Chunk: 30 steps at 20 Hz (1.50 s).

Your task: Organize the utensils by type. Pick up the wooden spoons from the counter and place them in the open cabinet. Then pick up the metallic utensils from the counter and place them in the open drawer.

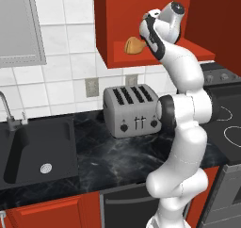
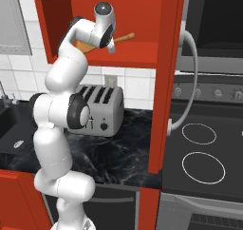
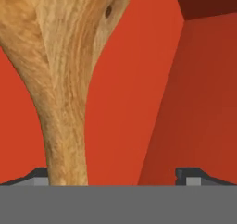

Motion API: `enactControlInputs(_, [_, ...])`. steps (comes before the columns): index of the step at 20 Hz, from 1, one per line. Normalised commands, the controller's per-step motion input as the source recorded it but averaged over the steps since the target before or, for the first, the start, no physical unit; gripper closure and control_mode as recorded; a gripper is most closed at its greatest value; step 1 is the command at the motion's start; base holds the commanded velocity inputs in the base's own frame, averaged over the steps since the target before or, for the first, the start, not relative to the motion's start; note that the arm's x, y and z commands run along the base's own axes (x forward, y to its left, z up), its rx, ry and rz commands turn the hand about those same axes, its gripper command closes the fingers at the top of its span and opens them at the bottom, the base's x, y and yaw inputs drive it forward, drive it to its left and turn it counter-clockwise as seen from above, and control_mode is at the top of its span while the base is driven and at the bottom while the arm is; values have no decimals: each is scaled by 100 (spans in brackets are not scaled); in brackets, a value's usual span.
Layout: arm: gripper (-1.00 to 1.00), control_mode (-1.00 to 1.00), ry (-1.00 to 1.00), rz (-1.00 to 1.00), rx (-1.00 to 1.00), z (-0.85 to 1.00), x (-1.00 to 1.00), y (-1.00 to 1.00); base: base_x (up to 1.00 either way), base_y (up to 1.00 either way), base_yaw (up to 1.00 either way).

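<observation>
So the gripper (image 3: pixel 112 177) is up inside the open red cabinet (image 1: pixel 113 15) with its jaws spread wide, not pinching anything. The wooden spoon (image 3: pixel 65 79) lies on the cabinet's shelf, right next to the left fingertip (image 3: pixel 39 176) in the hand view; bowl end pokes out past the arm (image 1: pixel 181 76). Down below, a toaster (image 1: pixel 132 110) sits on the black table (image 1: pixel 117 156), near the sink (image 1: pixel 37 151).

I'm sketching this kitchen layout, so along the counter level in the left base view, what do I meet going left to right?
Metal faucet → black sink basin with its round drain → black marble counter → silver four-slot toaster → white robot arm → black stovetop with white burner rings.
</observation>
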Motion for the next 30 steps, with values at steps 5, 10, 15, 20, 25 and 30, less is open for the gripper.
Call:
enactControlInputs(5, [-100, -100, 0, -27, 4, -13, 6, 15, 0, 0, 0])
enactControlInputs(10, [-100, -100, 0, -9, 14, 0, 6, 4, 0, 0, 0])
enactControlInputs(15, [-100, -100, 0, -1, 14, -1, -8, 4, 0, 0, 0])
enactControlInputs(20, [-100, -100, 0, 0, 12, -1, -20, 0, 0, 0, 0])
enactControlInputs(25, [-100, -100, 0, -4, 10, -5, -2, 1, 0, 0, 0])
enactControlInputs(30, [-100, -100, 0, -9, 11, -4, 1, 0, 0, 0, 0])
